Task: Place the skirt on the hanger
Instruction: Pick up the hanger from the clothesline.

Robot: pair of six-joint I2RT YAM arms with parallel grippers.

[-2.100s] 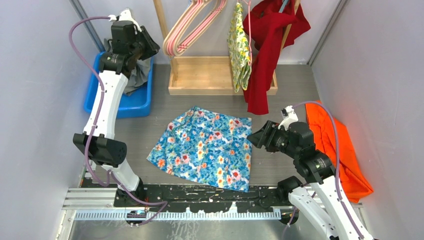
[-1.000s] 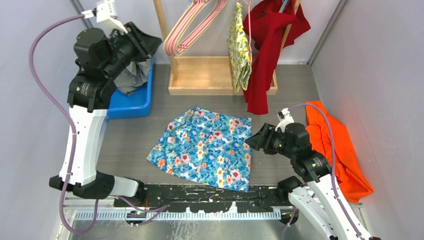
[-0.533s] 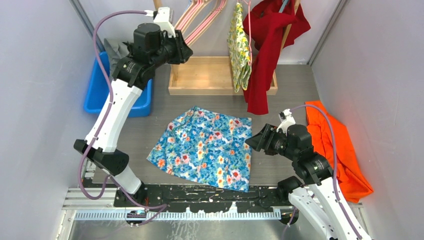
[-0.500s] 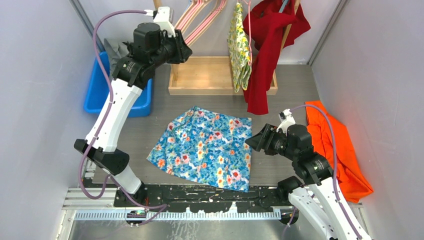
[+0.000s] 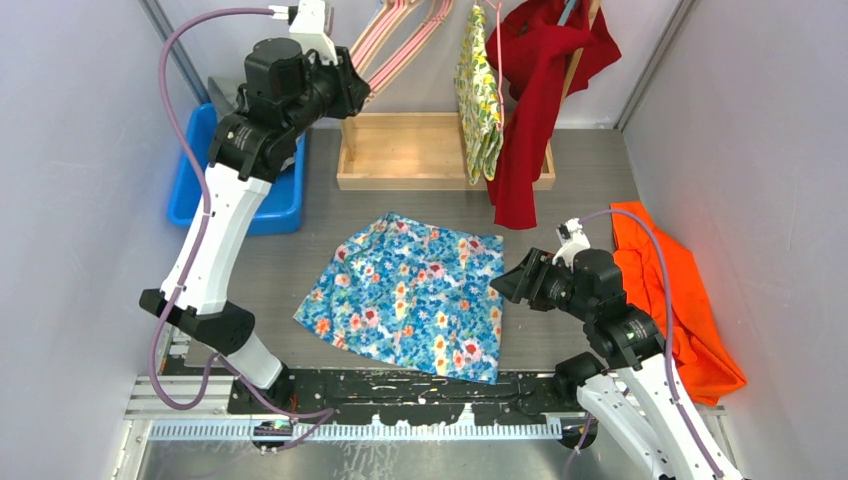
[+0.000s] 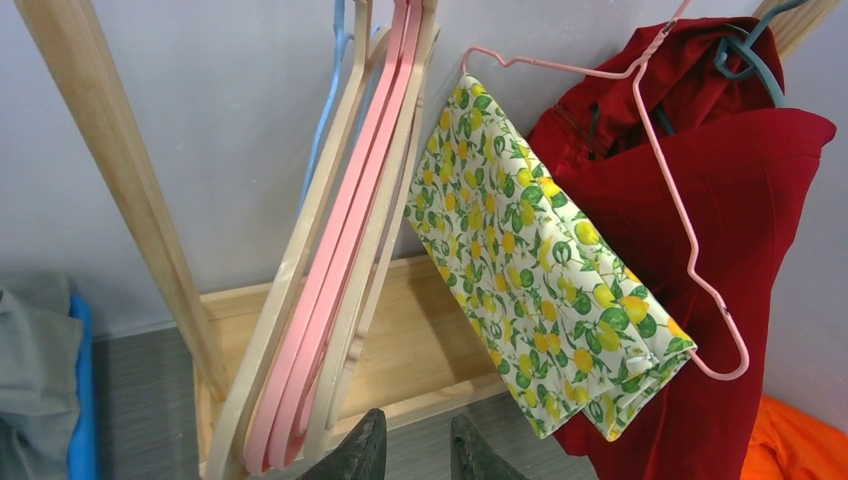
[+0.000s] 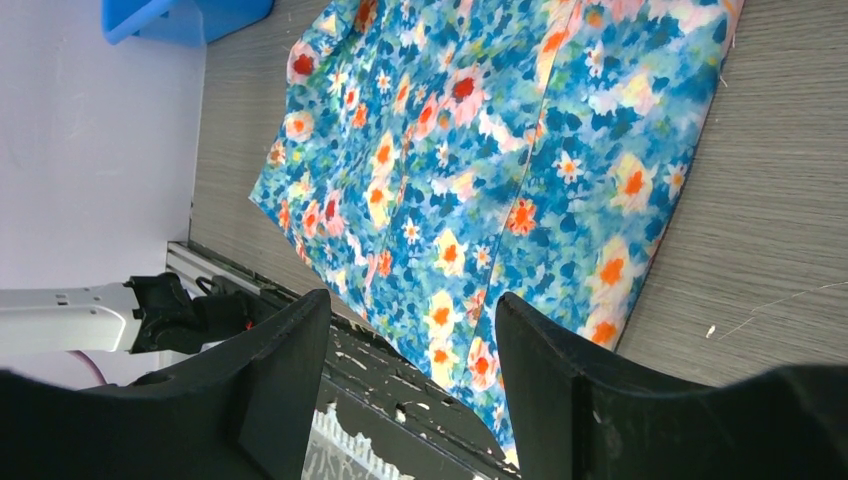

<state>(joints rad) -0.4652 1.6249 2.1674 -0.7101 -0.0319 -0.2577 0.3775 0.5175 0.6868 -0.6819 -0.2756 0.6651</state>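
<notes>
Blue bin point(image 5: 272, 212): far left corner of the table point(image 5: 580, 190), grey cloth point(image 6: 30, 390) inside.
Wooden rack point(image 5: 420, 150): far edge, middle.
Lemon-print cloth point(image 5: 480, 100): hanging on the rack, just beside the red garment point(image 5: 530, 110).
Orange garment point(image 5: 690, 310): crumpled along the right edge.

Grey table point(image 5: 590, 185) is carrying a floral skirt point(image 5: 410, 295) lying flat at centre, a blue bin point(image 5: 186, 190) sitting far left, a wooden rack base point(image 5: 400, 150) standing behind the skirt, and an orange cloth point(image 5: 690, 310) lying at right.
</notes>
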